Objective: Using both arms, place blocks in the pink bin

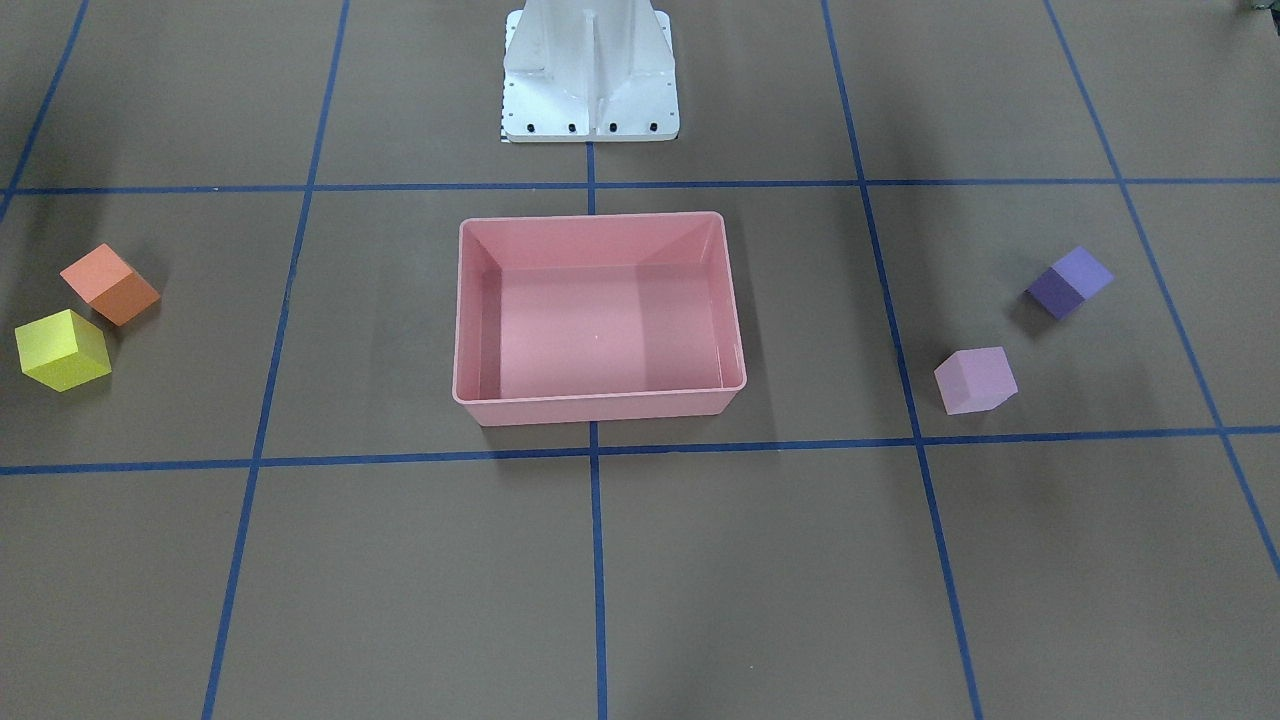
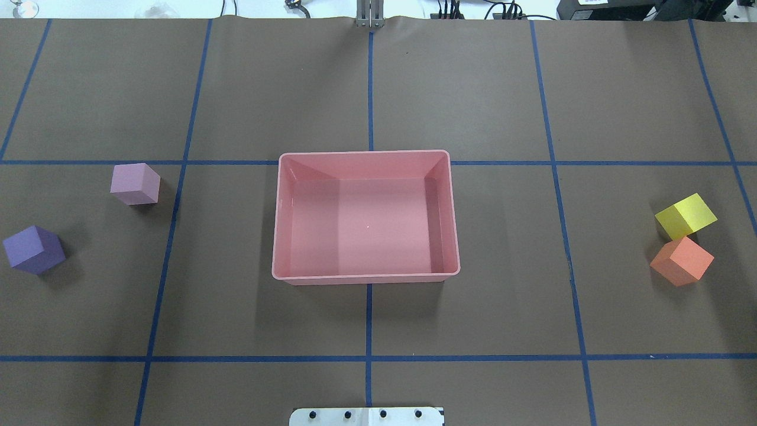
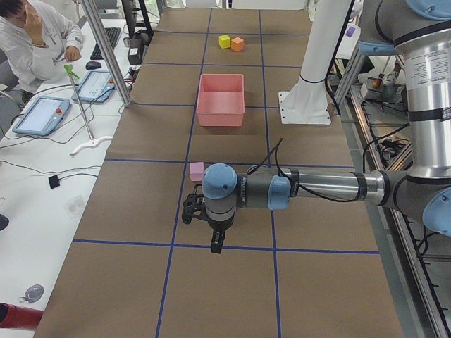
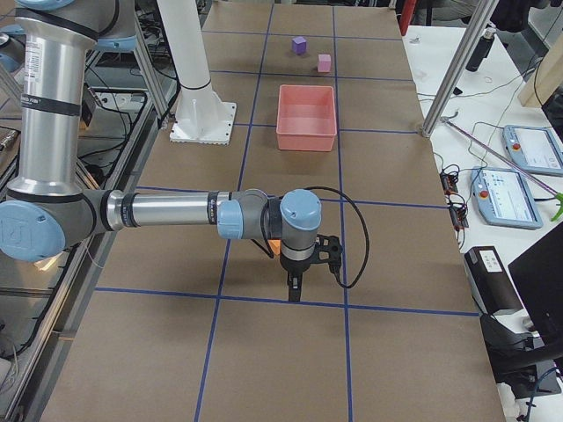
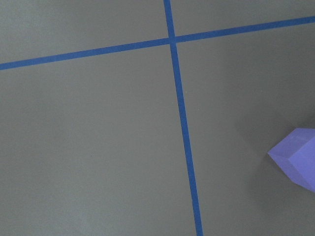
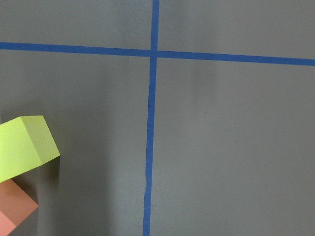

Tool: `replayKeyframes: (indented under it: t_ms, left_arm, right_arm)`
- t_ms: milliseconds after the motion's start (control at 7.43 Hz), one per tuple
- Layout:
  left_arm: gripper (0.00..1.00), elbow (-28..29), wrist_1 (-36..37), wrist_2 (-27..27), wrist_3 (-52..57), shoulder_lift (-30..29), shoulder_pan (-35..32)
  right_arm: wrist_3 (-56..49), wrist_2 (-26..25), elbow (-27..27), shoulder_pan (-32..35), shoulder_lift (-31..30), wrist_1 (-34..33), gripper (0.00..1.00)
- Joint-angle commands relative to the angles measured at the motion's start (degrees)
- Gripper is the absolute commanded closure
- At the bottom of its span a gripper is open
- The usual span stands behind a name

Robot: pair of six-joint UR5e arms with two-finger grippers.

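The pink bin (image 1: 598,396) stands open and empty at the table's middle, also in the overhead view (image 2: 365,276). The lilac block (image 2: 135,184) and the purple block (image 2: 33,249) lie on the robot's left. The yellow block (image 2: 685,216) and the orange block (image 2: 681,261) touch on its right. My left gripper (image 3: 215,246) points down near the lilac block (image 3: 196,170); its wrist view shows the purple block (image 5: 299,157). My right gripper (image 4: 295,290) hangs by the orange block (image 4: 274,248); its wrist view shows the yellow block (image 6: 24,146). I cannot tell whether either gripper is open or shut.
The white metal base (image 1: 590,75) stands behind the bin on the robot's side. Blue tape lines grid the brown table. A person (image 3: 35,35) sits at a side desk with tablets (image 3: 41,114) beyond metal posts (image 3: 106,53).
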Motion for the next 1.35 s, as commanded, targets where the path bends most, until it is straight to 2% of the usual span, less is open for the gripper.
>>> replayKeyframes:
  t_ms: [0, 404, 673, 942, 1212]
  left_arm:
    - [0.0, -0.06, -0.09, 0.09, 0.0, -0.01, 0.07]
    - [0.0, -1.37, -0.61, -0.09, 0.7, -0.19, 0.07]
    - [0.0, -3.91, -0.53, 0.0, 0.62, -0.18, 0.15]
    - [0.0, -3.15, 0.08, -0.26, -0.08, -4.03, 0.59]
    - [0.0, -1.04, -0.87, -6.56, 0.0, -4.67, 0.59]
  right_arm:
    - [-0.05, 0.0, 0.05, 0.0, 0.0, 0.0, 0.0]
    - [-0.13, -0.18, 2.5, -0.44, 0.7, 0.0, 0.0]
    - [0.3, -0.18, 1.38, -0.53, 0.7, 0.09, 0.0]
    - [0.83, -0.36, 1.1, -0.53, 1.83, 0.18, 0.0]
    - [0.05, -0.27, -1.7, -1.05, 5.01, 0.7, 0.0]
